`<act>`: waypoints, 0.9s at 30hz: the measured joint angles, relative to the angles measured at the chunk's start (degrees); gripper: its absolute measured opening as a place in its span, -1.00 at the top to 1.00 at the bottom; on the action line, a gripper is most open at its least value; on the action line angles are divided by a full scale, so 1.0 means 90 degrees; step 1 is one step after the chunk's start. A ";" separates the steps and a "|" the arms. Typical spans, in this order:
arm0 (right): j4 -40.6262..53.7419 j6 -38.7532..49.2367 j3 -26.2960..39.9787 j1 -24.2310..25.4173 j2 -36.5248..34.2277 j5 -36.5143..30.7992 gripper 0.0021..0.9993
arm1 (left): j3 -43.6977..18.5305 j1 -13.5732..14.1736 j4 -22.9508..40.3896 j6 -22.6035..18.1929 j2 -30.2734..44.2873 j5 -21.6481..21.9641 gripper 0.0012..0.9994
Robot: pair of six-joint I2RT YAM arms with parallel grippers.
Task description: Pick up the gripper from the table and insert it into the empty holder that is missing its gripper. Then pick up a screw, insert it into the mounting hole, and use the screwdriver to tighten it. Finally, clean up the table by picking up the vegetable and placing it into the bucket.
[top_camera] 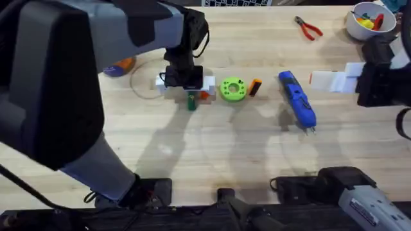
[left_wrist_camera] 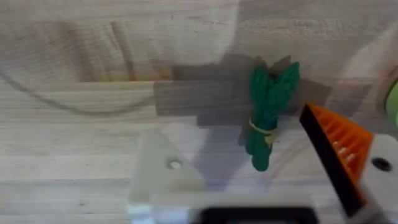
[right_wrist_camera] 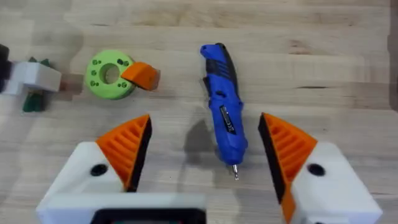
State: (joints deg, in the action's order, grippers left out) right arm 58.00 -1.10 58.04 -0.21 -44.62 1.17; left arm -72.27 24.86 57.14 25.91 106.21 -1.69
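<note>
The loose gripper, a small orange wedge (top_camera: 255,86) (right_wrist_camera: 142,74), lies on the table against a lime-green disc (top_camera: 233,88). My left gripper (top_camera: 186,90) (left_wrist_camera: 233,130) is open just above the vegetable (top_camera: 191,101) (left_wrist_camera: 267,112), a dark-green bundle with a yellow band. One of its fingers carries an orange pad (left_wrist_camera: 339,149). The other is the bare white holder (left_wrist_camera: 165,165). The blue screwdriver (top_camera: 297,99) (right_wrist_camera: 224,106) lies to the right of the disc. My right gripper (top_camera: 314,80) (right_wrist_camera: 205,121) is open, with the screwdriver seen between its orange pads. A round orange-and-blue object (top_camera: 119,66) is partly hidden behind the left arm.
Red-handled pliers (top_camera: 308,27) lie at the back right, beside a white bowl (top_camera: 369,19) of small parts. The thin shadow of a cable lies left of the left gripper. The left arm rises large and dark over the table's left side.
</note>
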 joint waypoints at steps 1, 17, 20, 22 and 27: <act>0.0001 0.0000 0.0000 0.0000 0.0000 0.0000 -0.99 | 0.0000 0.0000 0.0000 0.0001 0.0002 0.0002 -0.76; 0.0000 0.0000 0.0000 0.0000 0.0000 0.0000 -0.99 | 0.0000 -0.0102 0.0005 -0.0044 0.0002 -0.0002 0.96; 0.0000 0.0000 0.0000 0.0000 0.0000 0.0000 -0.99 | 0.0000 -0.0152 0.0005 -0.0044 0.0002 -0.0002 0.96; 0.0001 0.0000 0.0000 0.0000 -0.0001 0.0000 -0.99 | 0.0000 -0.0163 0.0002 -0.0044 0.0002 -0.0001 0.96; 0.0000 0.0000 0.0000 0.0000 0.0000 0.0000 -0.99 | -0.0169 -0.0160 0.0135 -0.0070 -0.0132 -0.0002 0.96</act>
State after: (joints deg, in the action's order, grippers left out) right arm 58.00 -1.10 58.04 -0.21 -44.62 1.17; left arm -73.79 23.42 58.36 25.28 105.02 -1.71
